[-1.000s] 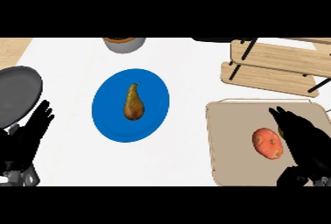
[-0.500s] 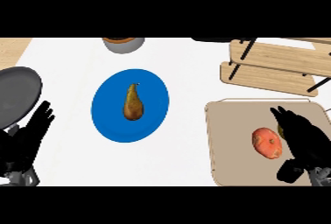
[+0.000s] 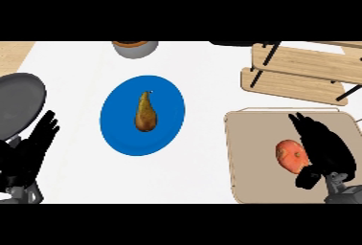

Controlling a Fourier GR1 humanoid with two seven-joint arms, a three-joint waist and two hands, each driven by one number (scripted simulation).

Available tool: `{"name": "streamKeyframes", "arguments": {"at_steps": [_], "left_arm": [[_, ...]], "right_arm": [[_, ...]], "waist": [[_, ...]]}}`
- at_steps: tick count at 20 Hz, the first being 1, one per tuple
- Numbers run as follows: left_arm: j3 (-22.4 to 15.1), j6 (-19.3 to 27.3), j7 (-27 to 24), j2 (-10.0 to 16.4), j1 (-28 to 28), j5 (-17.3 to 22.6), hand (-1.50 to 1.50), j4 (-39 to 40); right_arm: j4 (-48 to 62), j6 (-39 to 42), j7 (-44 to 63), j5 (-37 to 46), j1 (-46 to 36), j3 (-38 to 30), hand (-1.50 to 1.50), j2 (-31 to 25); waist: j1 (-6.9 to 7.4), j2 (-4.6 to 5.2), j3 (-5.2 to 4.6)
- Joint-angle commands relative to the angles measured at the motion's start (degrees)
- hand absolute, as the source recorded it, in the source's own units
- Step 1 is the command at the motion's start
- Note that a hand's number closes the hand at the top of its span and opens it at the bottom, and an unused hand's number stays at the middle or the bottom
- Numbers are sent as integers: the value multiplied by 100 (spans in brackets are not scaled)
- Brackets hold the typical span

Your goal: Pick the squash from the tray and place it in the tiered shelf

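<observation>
An orange squash (image 3: 289, 156) lies on the beige tray (image 3: 254, 143) at the right. My right hand (image 3: 322, 143) lies over the squash's right side with its fingers pointing up the view and its thumb (image 3: 309, 176) curling below the squash; the hand hides part of the squash. The wooden tiered shelf (image 3: 300, 74) stands behind the tray at the upper right. My left hand (image 3: 28, 150) rests open at the left edge, fingers up.
A blue plate (image 3: 113, 119) in the middle holds a brown pear (image 3: 145, 112). A dark grey pan (image 3: 17, 103) sits at the left edge, beside my left hand. A grey bowl (image 3: 134, 48) stands at the back.
My right hand has slid left across the tray and now covers the squash's right side. The squash and my left hand have stayed where they were.
</observation>
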Motion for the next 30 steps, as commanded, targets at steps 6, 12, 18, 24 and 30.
{"name": "streamKeyframes", "arguments": {"at_steps": [6, 12, 18, 24, 30], "left_arm": [[168, -23, 253, -195, -191, -167, 0, -117], [185, -168, 18, -246, -161, -232, 0, 108], [98, -168, 727, -304, 301, -167, 0, -992], [229, -112, 313, -350, -53, -366, 0, -265], [353, -335, -92, -312, 223, -348, 0, -170]], "right_arm": [[1128, -5, -641, 270, -403, -477, 150, 495], [1423, -358, -1301, 641, -198, -362, 150, 337], [1016, -740, -1199, 1130, -63, -352, 150, 411], [898, -631, -1763, 829, -669, -315, 150, 803], [-568, 199, -1676, 346, -776, -566, 150, 742]], "waist": [[6, 3, 1], [-1, 5, 0], [13, -11, 3], [26, 9, 1], [-28, -12, -3]]}}
